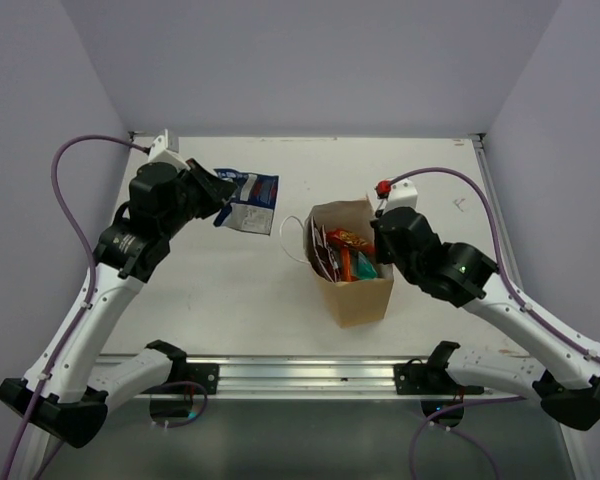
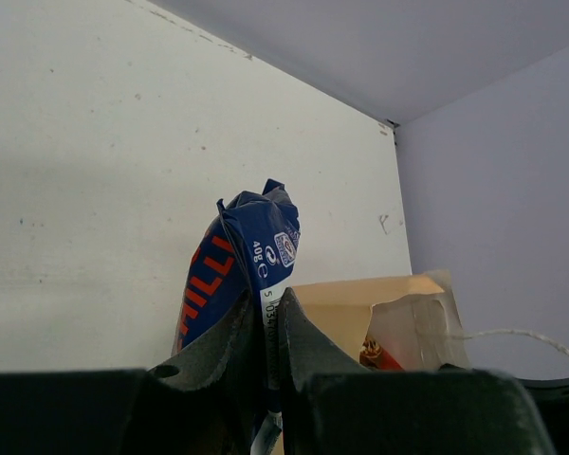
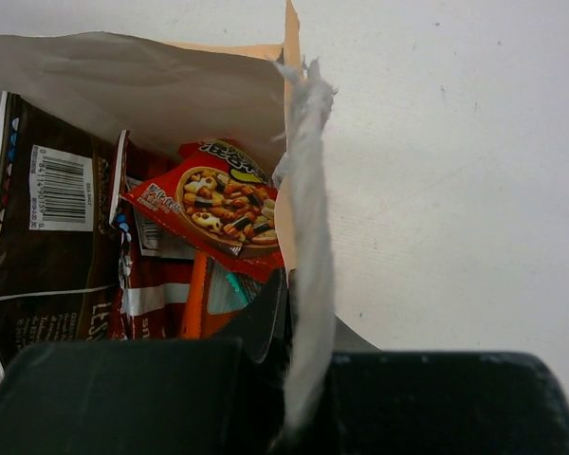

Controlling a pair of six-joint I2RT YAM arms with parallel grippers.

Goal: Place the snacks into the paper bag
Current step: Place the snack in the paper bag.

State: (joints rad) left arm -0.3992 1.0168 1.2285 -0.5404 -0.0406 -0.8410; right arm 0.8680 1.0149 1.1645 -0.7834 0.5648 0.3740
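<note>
Snack (image 2: 256,246) clamped between left jaws, right jaws seemingly pinching paper bag (image 1: 360,297) rim

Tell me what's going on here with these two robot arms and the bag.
The left pincer is shut on a blue-and-white glossy snack packet, holding it over the white table, to the left of the tan kraft paper bag. The right pincer pinches the bag's right-hand wall, holding its mouth open. Several packets already sit inside, among them a red packet, a dark brown packet and an orange packet.
</note>
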